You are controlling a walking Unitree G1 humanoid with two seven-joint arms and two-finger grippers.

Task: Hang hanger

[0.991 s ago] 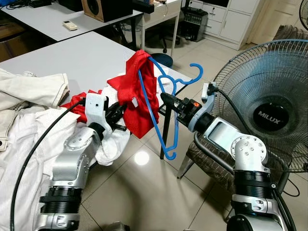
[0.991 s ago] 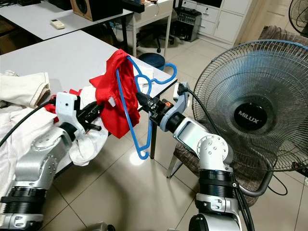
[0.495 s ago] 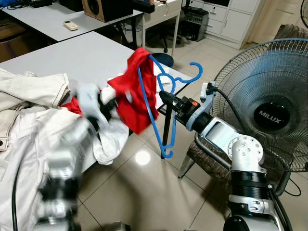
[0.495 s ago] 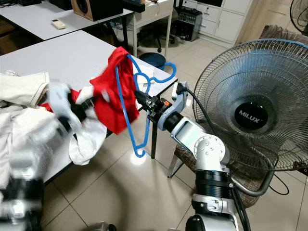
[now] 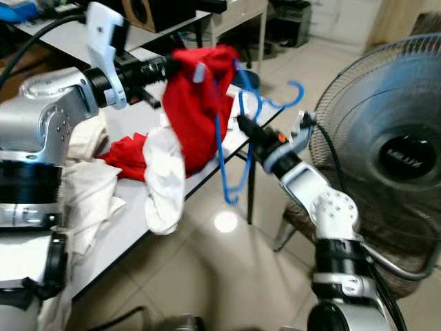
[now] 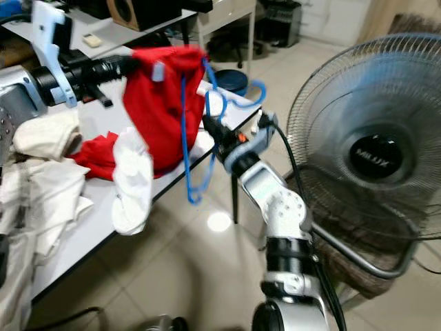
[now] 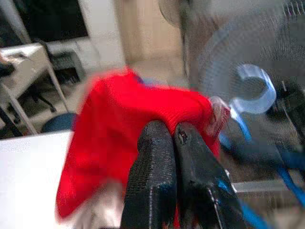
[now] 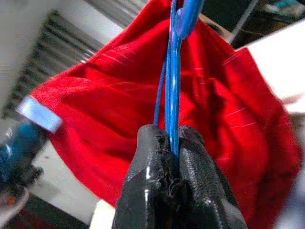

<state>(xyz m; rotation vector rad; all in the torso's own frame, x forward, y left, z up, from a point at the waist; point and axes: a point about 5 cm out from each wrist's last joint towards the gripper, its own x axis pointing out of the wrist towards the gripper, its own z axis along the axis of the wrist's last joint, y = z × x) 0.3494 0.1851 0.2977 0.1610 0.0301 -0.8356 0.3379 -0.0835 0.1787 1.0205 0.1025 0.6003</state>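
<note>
Left eye view: my raised left gripper [image 5: 169, 65] fingers pinch soft red cloth garment [image 5: 196, 110] above the counter [image 5: 131, 221] | right gripper [image 5: 242, 123] fingers clamp thin blue plastic hanger [image 5: 224, 148] beside it

A white table [image 5: 131, 227] stands on a glossy tiled floor [image 5: 227, 276], which shows a bright glare spot. A large standing fan [image 5: 393, 148] is to the right. Behind are a second table [image 6: 145, 24] with a wooden speaker [image 6: 124, 10] and a blue stool [image 6: 231, 77].
</note>
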